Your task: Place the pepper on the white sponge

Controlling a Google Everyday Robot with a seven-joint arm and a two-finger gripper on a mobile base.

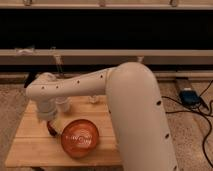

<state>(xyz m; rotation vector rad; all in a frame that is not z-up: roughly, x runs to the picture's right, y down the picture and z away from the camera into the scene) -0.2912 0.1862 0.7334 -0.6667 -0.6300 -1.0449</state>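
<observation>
My gripper (48,119) hangs at the left side of the wooden table (30,145), pointing down and open, with nothing in it. The pepper (52,131), small and dark red, lies on the table right under it, partly covered by the gripper. My arm (125,95) sweeps in from the right across the whole table. The white sponge is hidden behind the arm.
A round orange-red bowl (80,138) sits just right of the pepper, near the table's front edge. A clear plastic cup (63,104) stands behind the gripper. Black cables and a box (189,96) lie on the floor to the right.
</observation>
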